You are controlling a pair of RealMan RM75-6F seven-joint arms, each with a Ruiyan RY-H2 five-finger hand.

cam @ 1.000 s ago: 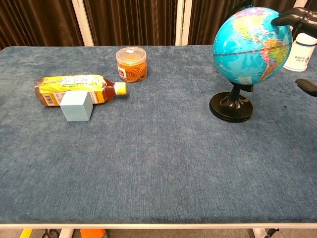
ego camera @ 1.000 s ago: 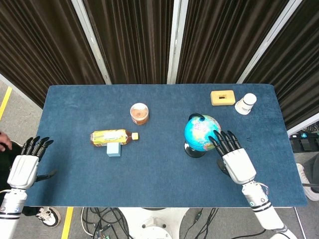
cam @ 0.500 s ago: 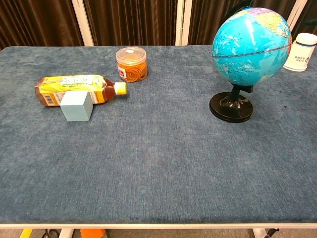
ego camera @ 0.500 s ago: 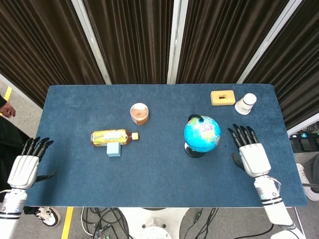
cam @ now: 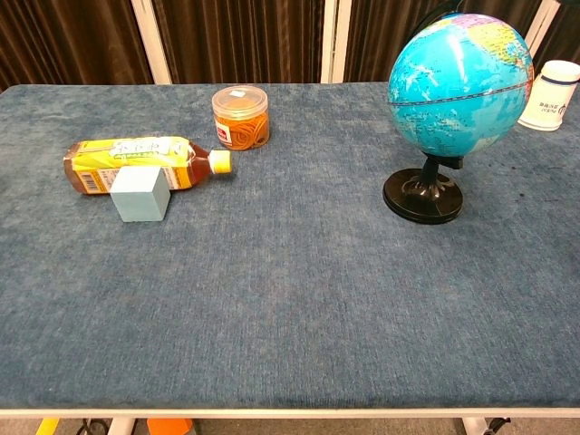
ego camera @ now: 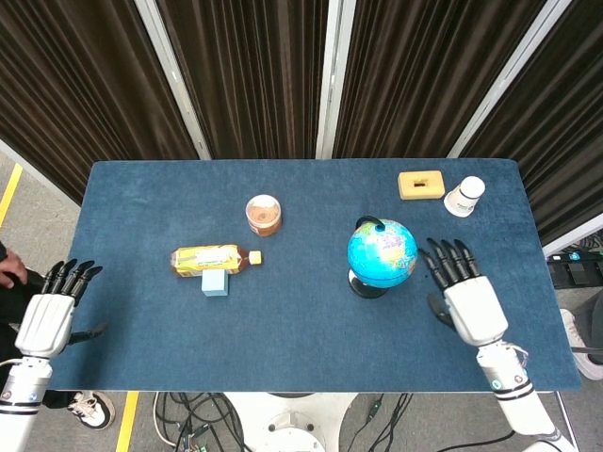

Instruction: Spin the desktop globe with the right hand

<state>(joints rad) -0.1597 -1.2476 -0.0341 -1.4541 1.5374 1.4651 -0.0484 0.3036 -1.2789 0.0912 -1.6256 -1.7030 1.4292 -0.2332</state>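
Note:
The desktop globe (ego camera: pixel 382 252) (cam: pixel 460 83) stands upright on its black base (cam: pixel 422 196), right of the table's middle. In the head view my right hand (ego camera: pixel 466 299) hovers just right of the globe, fingers spread and pointing away from me, a small gap between its fingertips and the ball. It holds nothing. The chest view does not show it. My left hand (ego camera: pixel 49 315) hangs off the table's left edge, fingers straight and apart, empty.
A yellow tea bottle (ego camera: pixel 212 258) lies on its side with a pale blue cube (ego camera: pixel 215 283) against it. A jar of rubber bands (ego camera: pixel 264 214) stands behind them. A tan block (ego camera: pixel 420 185) and a white paper cup (ego camera: pixel 464 196) sit at the far right corner.
My right hand left the globe and drew back to the right, then edged slightly back toward it. The globe's face has turned between the earliest frames and now.

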